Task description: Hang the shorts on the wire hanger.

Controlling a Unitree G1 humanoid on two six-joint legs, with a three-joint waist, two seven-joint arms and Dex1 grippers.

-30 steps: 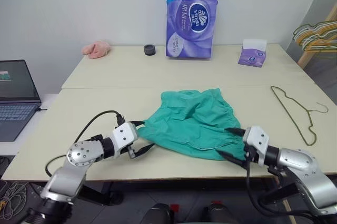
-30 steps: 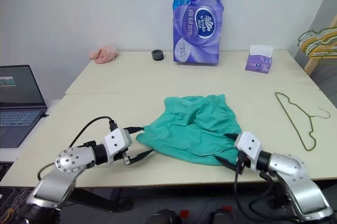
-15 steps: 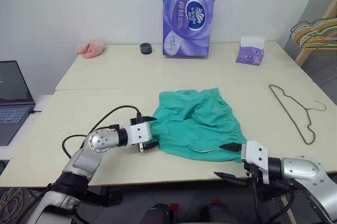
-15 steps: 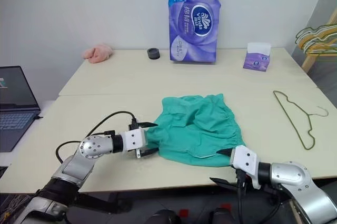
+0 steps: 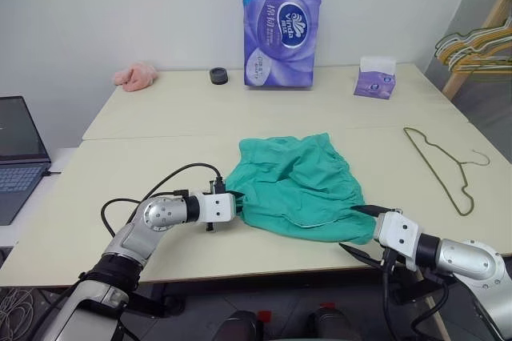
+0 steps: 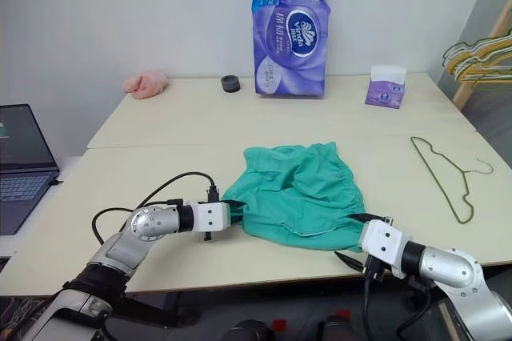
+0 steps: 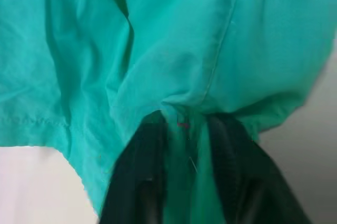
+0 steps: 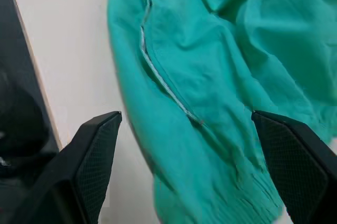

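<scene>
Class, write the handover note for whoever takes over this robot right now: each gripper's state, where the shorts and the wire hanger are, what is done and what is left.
Left gripper: shut on a pinch of cloth at the near-left edge of the shorts.
Right gripper: open, at the shorts' near-right corner, by the table's front edge, holding nothing.
Shorts: lying crumpled on the table.
Wire hanger: flat on the table, right of the shorts, apart from them, untouched.
Done: left grip taken.
Left: close the right gripper on the cloth, lift the shorts, and hang them on the hanger.
</scene>
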